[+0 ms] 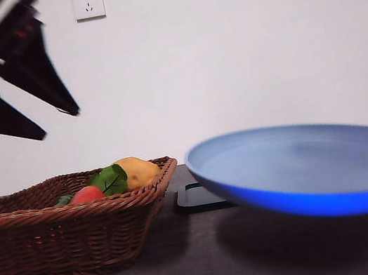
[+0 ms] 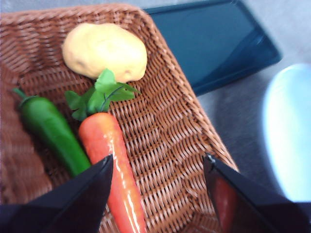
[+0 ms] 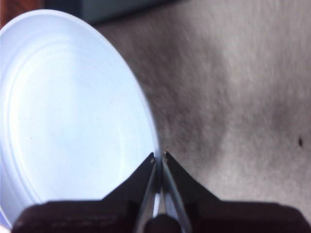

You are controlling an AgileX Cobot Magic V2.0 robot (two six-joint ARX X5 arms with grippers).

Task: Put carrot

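Quickly, per view:
Left end effector (image 2: 158, 167): jaws spread wide, holding nothing, hovering above the basket (image 2: 180, 131) with the carrot's thin end near one jaw; no contact visible. In the front view it hangs high over the basket, dark and blurred (image 1: 60, 120).
Right end effector (image 3: 159, 156): jaws pinched on the rim of the blue plate (image 3: 73, 116), gripping it. Front view shows the plate (image 1: 304, 173) lifted off the surface (image 1: 192, 264) and tilted.
Carrot (image 2: 112, 160): red-orange, glossy, tapered, green leaf tuft at the thick end; lying in the wicker basket, just beside the green pepper (image 2: 48, 128), leaves touching the potato (image 2: 104, 51). From the front only its top and leaves peek over the rim (image 1: 88, 194).
Basket, front view (image 1: 66, 236): brown wicker, sits on the dark surface.
Tray (image 2: 214, 43): dark, flat, just beyond the basket, also seen from the front (image 1: 198, 199).
Wall socket (image 1: 88, 2): white; tiny mark at its corner, too small to read.
Writing: none legible.
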